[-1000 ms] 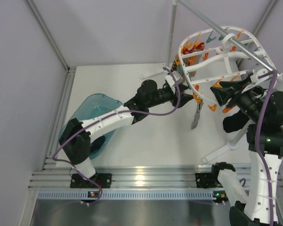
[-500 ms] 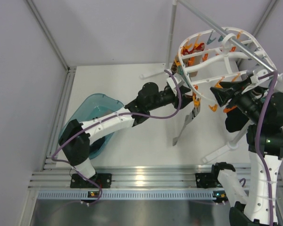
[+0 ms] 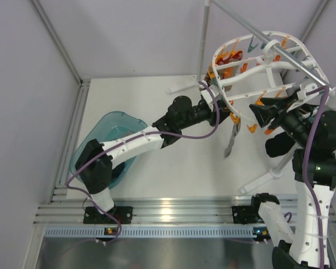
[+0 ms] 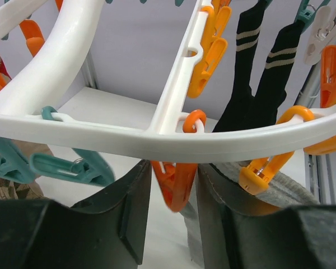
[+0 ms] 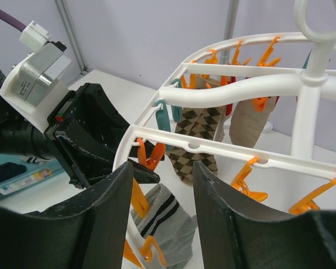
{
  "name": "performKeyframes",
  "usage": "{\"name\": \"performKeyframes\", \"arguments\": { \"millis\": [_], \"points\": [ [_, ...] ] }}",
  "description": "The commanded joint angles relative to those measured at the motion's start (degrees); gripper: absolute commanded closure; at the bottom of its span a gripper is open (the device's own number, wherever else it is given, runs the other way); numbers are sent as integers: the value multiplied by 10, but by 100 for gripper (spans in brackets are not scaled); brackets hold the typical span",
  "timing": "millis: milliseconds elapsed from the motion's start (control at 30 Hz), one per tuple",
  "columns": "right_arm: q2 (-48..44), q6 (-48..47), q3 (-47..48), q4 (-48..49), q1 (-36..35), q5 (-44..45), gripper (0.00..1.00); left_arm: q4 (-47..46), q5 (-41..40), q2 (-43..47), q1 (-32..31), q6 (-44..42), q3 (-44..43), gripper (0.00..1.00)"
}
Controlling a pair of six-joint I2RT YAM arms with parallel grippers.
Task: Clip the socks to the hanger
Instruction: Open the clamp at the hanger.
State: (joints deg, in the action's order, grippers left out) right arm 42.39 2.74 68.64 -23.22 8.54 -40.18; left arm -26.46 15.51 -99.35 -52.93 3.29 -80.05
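An orange peg (image 4: pixel 176 185) fills the left end effector (image 4: pixel 173 170), the hanger (image 4: pixel 101 134) rim barring above.

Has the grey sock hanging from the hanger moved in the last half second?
Yes. The grey sock has swung back right and up in the overhead view, away from the blue tub.

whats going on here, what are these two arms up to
Both arms are working at the white hanger. The left gripper straddles an orange peg, with a grey sock hanging just below; whether it is squeezing the peg is unclear. The right gripper hovers open alongside. Other socks already hang clipped.
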Motion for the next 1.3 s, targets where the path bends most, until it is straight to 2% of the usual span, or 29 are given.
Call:
{"name": "performKeyframes", "arguments": {
  "millis": [0, 33, 67, 167, 200, 333, 467, 700, 1067, 1267],
  "points": [
    [-6, -3, 12, 15, 5, 2, 53, -34, 0, -9, -2, -7, -28, 59],
    [-6, -4, 14, 14, 6, 3, 53, -34, 1, -9, -1, -8, -28, 61],
    [-6, -4, 18, 13, 6, 2, 53, -35, 4, -11, -1, -9, -28, 69],
    [-5, -7, 28, 6, 6, 5, 53, -30, 15, -7, 0, -12, -26, 78],
    [-3, -8, 32, 3, 6, 5, 53, -26, 15, -4, 0, -12, -26, 84],
    [18, -44, 83, -59, 6, -14, 50, 23, 31, 8, 1, -11, -34, 100],
    [43, -95, 141, -154, 6, -15, 48, 91, 36, 2, 1, 3, -79, 100],
    [43, -142, 169, -207, 5, -34, 48, 147, 1, -42, -2, 25, -149, 100],
    [10, -100, 112, -161, 5, 35, 48, 159, -87, -135, 41, 50, -264, 100],
    [4, -96, 95, -146, 5, 67, 48, 158, -130, -155, 78, 82, -287, 100]
  ]
}}
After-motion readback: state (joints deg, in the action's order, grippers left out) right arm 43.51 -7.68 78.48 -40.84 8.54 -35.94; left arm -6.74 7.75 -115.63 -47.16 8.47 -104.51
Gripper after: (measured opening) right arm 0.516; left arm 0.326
